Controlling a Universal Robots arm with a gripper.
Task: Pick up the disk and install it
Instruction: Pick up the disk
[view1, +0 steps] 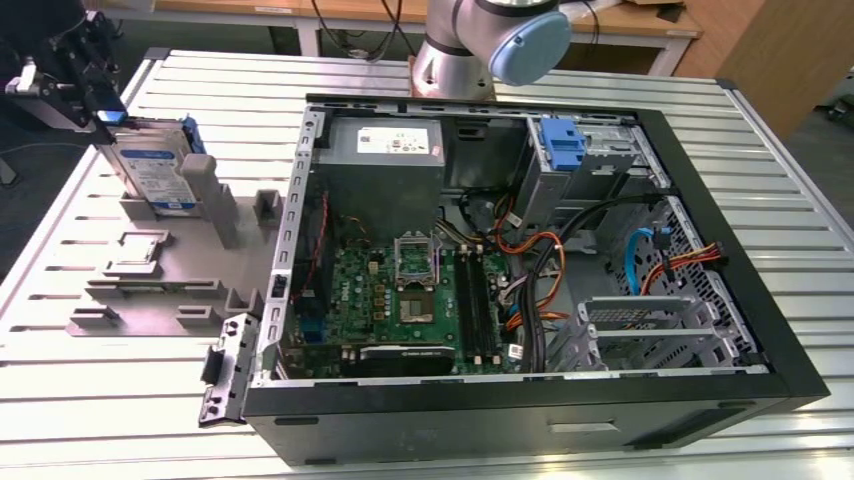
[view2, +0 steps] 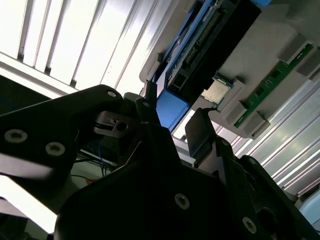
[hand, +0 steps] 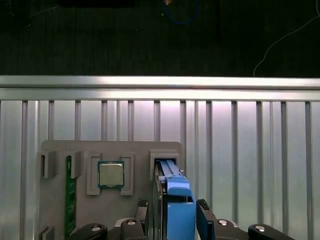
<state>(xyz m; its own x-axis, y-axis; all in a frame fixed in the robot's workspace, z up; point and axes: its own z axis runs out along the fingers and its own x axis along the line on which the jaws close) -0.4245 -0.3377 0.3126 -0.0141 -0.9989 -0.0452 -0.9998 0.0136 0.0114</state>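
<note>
The disk (view1: 154, 175) stands on edge in a slot of the grey fixture (view1: 147, 300) at the exterior view's left, its white-and-blue label facing out and its blue carrier around it. My gripper (view1: 111, 116) is at the disk's top end. In both wrist views the disk's blue carrier edge (hand: 175, 192) (view2: 172, 107) lies between my fingers. My gripper (hand: 172, 204) (view2: 172, 114) is open, with a thin gap showing at one finger (hand: 142, 204). The disk sits in its slot.
A small square silver chip (hand: 110, 174) and a green memory stick (hand: 68, 200) rest in the same fixture. The open computer case (view1: 534, 395) fills the exterior view's middle and right, with a blue bracket (view1: 563, 145) at its drive bay. The ribbed metal table (view1: 120, 410) surrounds them.
</note>
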